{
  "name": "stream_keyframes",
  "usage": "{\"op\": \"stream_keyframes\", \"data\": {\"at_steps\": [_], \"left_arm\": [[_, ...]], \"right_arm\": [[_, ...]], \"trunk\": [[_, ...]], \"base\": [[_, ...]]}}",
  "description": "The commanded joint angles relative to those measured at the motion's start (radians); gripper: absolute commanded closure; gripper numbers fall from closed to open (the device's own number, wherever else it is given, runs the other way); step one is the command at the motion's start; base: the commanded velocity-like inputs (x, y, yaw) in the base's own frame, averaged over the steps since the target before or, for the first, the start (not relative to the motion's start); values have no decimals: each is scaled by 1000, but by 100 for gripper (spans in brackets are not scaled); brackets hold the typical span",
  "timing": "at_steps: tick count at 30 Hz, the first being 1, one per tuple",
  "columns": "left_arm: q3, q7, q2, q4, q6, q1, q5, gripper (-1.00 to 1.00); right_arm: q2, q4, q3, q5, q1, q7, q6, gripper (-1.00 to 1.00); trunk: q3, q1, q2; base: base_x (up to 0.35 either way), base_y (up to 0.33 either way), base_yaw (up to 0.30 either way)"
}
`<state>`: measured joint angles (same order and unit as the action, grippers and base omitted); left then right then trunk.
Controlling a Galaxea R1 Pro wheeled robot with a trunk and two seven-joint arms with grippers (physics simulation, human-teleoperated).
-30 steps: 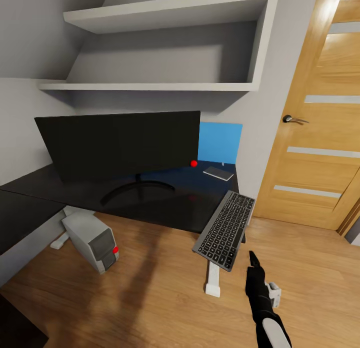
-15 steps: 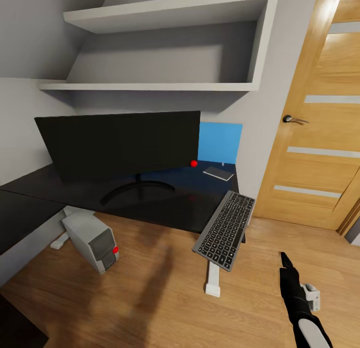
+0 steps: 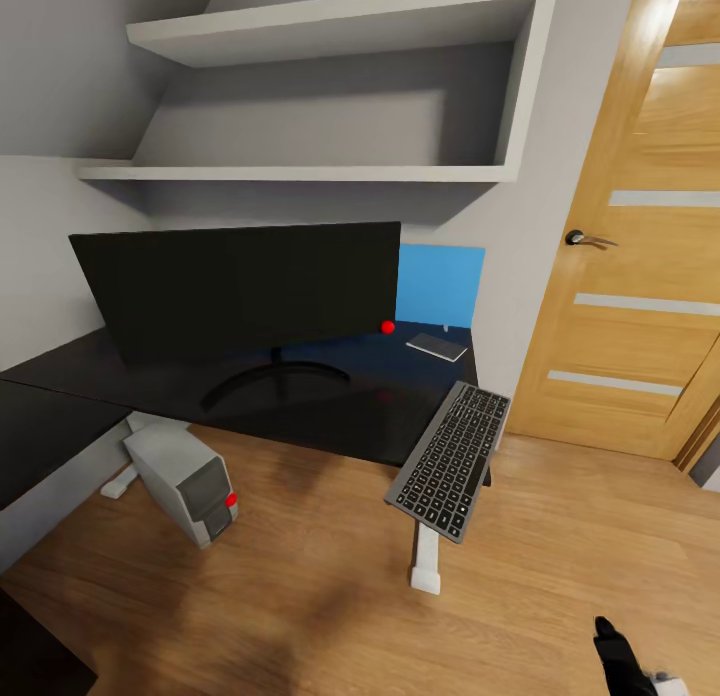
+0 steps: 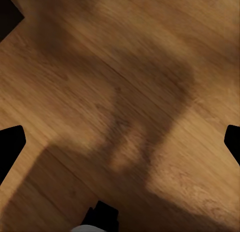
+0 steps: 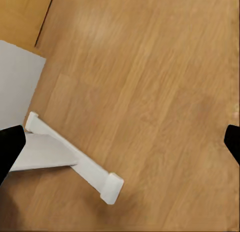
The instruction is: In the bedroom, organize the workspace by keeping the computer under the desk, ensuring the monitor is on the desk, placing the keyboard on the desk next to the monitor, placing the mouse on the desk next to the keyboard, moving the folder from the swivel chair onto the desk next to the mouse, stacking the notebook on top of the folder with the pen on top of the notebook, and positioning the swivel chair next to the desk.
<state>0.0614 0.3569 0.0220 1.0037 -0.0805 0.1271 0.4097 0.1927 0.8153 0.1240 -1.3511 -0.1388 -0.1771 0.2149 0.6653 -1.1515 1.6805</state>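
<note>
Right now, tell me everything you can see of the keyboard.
The keyboard is a flat slab with dark keys in a grey frame. It lies skewed at the right end corner of the glossy black desk, its far end on the top and its near end jutting out past the front edge over the wooden floor, tilted down slightly. Nothing else touches it; the white desk leg stands below.

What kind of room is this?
Likely a home office corner or bedroom workspace: a black desk with a monitor and keyboard, a computer underneath, wall shelves above.
</note>
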Motion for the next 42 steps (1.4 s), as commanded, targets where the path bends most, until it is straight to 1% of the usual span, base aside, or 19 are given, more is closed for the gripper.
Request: {"op": "stream_keyframes", "data": {"at_steps": [1,2,3,6,9,10,12,14,18,23,27,32,34,35,36,38,40,41,42], "left_arm": [[4,8,1,3,-4,0,6,-100],[5,8,1,2,-4,0,6,-100],[5,8,1,2,-4,0,6,-100],[6,7,1,1,-4,0,6,-100],[6,5,1,1,-4,0,7,-100],[6,5,1,1,-4,0,7,-100],[6,4,1,0,-4,0,7,-100],[6,4,1,-2,-4,0,7,-100],[7,3,0,-15,-4,0,7,-100],[8,2,0,-24,-4,0,6,-100],[8,2,0,-27,-4,0,6,-100],[8,2,0,-29,-4,0,6,-100],[8,2,0,-29,-3,0,6,-100],[10,2,0,-29,-3,0,6,-100],[10,2,0,-29,-3,0,6,-100],[16,2,0,-30,-2,0,6,-100],[18,2,1,-31,-2,0,6,-100],[27,2,1,-54,-2,0,5,-100],[27,2,1,-55,-2,0,5,-100]], "right_arm": [[4,-34,-5,23,-9,-5,6,-100],[6,-67,-8,61,-16,-7,7,-100],[8,-130,-15,149,-31,-10,10,-100],[6,-222,-21,300,-48,-13,23,-100],[-8,-313,-24,451,-58,-16,55,-100],[-22,-371,-25,537,-64,-17,85,-100],[-39,-420,-26,605,-68,-18,120,-100],[-54,-456,-26,651,-70,-18,157,-100],[-78,-499,-28,708,-73,-3,251,-100],[-101,-517,-28,729,-74,82,329,-100],[-117,-552,-27,735,-74,179,353,-100],[-120,-567,-27,736,-74,196,358,-100],[-129,-569,-28,738,-74,200,361,-100],[-149,-571,-32,742,-74,204,362,-100],[-149,-571,-32,742,-74,204,362,-100],[-165,-572,-40,756,-74,205,363,-100],[-170,-572,-43,768,-74,206,363,-100],[-175,-574,-45,798,-74,203,363,-100],[-174,-574,-45,799,-74,203,363,-100]], "trunk": [[1,0,0],[1,0,0],[1,0,0],[1,0,0],[1,0,0],[1,0,0],[1,0,0],[1,0,0],[1,0,0],[1,0,0],[1,0,0],[1,0,0],[1,0,0],[1,0,0],[1,0,0],[1,0,0],[1,0,0],[1,0,0],[1,0,0]], "base": [[0,0,0],[0,0,0],[0,0,0],[0,0,0],[0,0,0],[0,0,0],[0,0,0],[0,0,0],[0,0,0],[0,0,0],[0,0,0],[0,0,0],[0,-17,0],[67,-162,0],[67,-162,0],[146,-209,0],[186,-229,0],[234,-253,0],[235,-253,0]]}}
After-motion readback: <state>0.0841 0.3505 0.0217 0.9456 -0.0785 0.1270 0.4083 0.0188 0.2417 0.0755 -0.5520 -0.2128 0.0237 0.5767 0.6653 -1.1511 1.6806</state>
